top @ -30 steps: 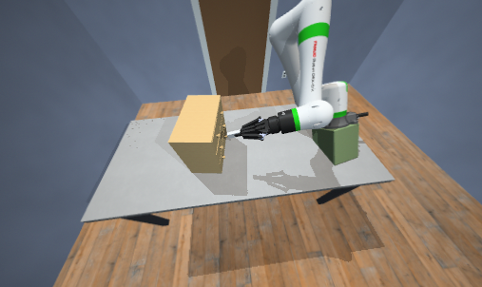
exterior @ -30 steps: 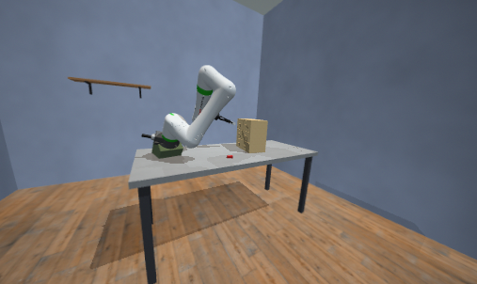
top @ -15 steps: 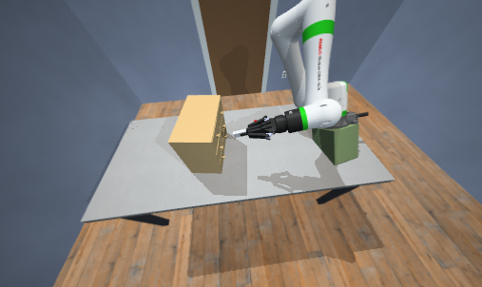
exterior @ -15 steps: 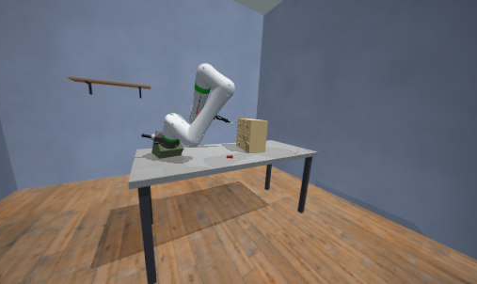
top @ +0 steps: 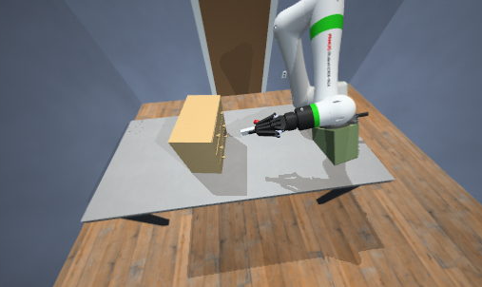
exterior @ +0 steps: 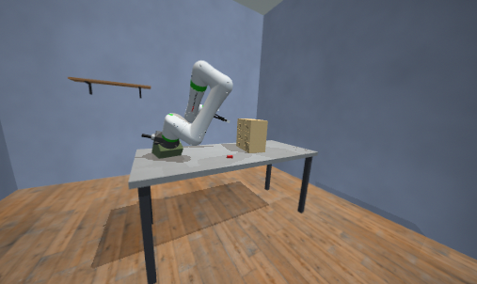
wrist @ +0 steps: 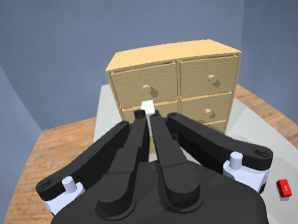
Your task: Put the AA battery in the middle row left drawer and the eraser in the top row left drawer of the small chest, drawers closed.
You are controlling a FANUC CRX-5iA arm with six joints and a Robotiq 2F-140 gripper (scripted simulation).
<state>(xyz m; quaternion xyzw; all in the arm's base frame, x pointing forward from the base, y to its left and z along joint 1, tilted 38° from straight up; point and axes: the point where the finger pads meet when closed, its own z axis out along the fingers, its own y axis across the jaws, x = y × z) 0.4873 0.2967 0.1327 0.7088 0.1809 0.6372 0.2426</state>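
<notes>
A wooden shelf is held on the blue wall by two dark brackets, while a brown door is framed in pale trim above a plank floor.

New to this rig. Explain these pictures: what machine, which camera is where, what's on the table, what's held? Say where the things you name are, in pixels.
One white robot arm (top: 329,62) (exterior: 212,110) ends in a black two-finger gripper (top: 253,130) (exterior: 227,120) (wrist: 148,109). Top looks down over the table (top: 143,176) (exterior: 202,165) (wrist: 106,107); exterior looks across the room; wrist looks along the fingers. On the table: a wooden drawer chest (top: 197,119) (exterior: 257,136) (wrist: 175,52) and a small red object (top: 256,122) (exterior: 230,156) (wrist: 284,188). The gripper is shut, apparently empty; the pale piece (top: 245,131) (wrist: 148,106) at its tips looks like fingertip material, though I can't be certain.
</notes>
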